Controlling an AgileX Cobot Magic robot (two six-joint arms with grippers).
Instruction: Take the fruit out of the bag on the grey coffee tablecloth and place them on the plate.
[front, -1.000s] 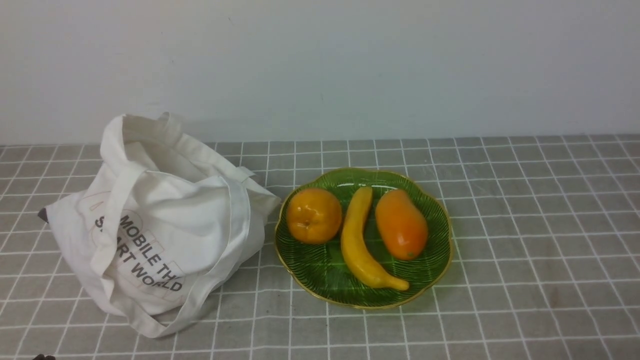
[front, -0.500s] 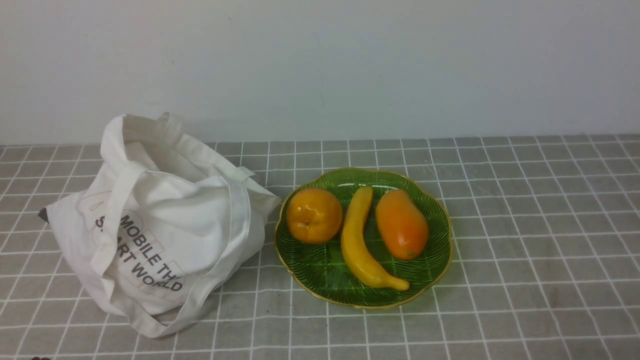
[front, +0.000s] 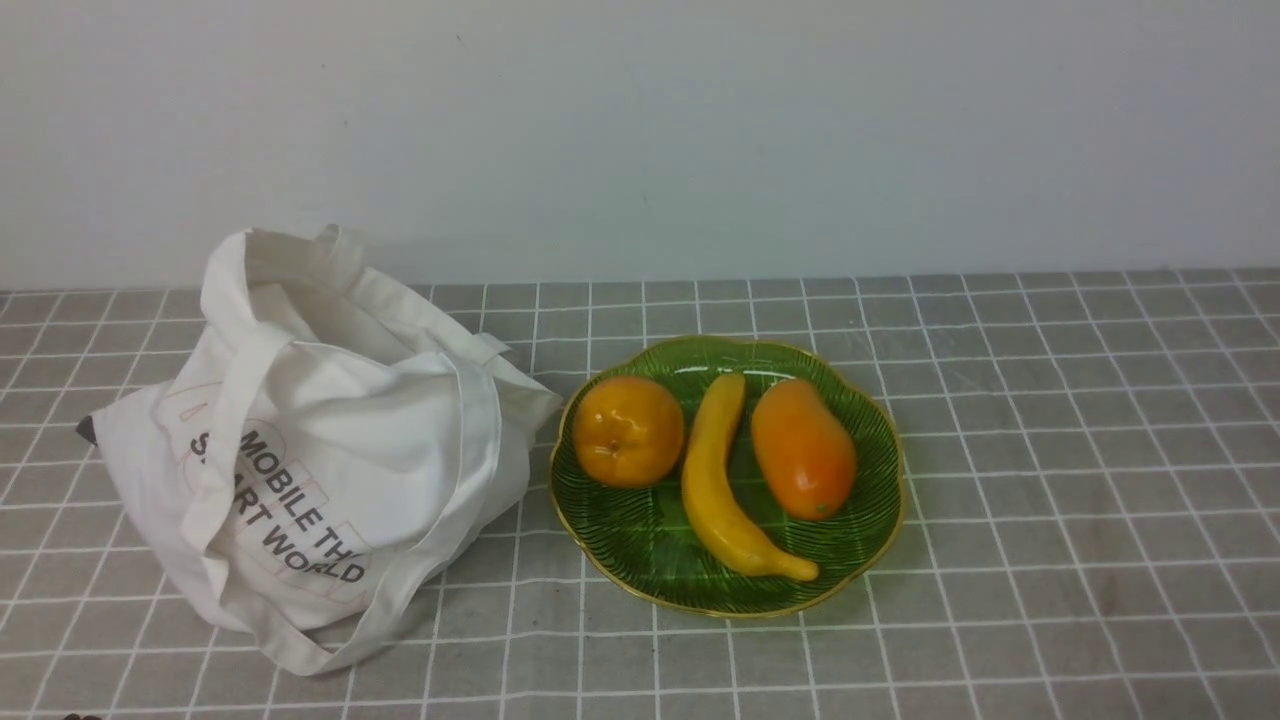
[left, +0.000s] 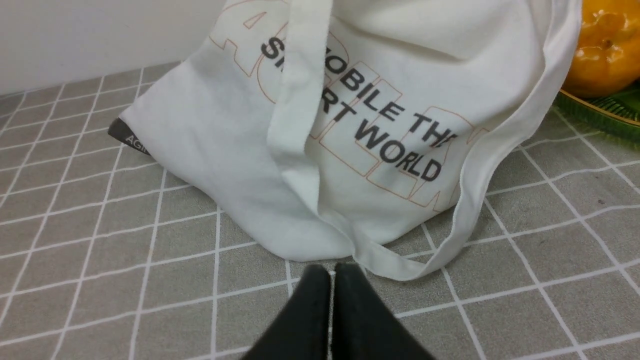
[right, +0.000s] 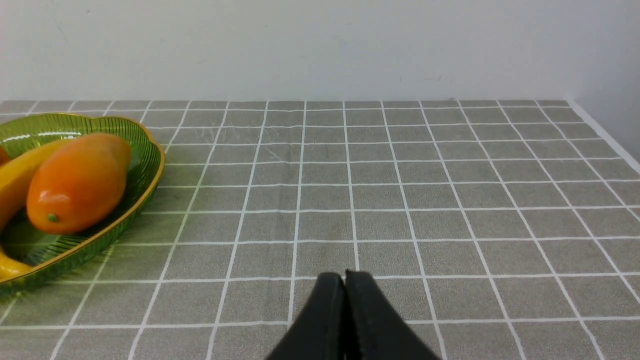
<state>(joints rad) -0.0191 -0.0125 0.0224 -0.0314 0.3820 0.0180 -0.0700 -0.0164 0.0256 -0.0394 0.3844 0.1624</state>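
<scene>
On the grid-lined cloth (front: 1050, 480), the green plate (front: 660, 560) holds three fruits: the round orange one (front: 629, 432) on the left, the banana (front: 722, 480) in the middle and the oval orange one (front: 803, 448) on the right. The white bag (front: 370, 440) slumps on the cloth just beside the plate, on its left, its mouth gaping, one strap (front: 325, 655) trailing onto the cloth and its contents hidden from sight. The left tool (left: 332, 272) and the right tool (right: 345, 277) are both closed, with nothing between their fingertips.
</scene>
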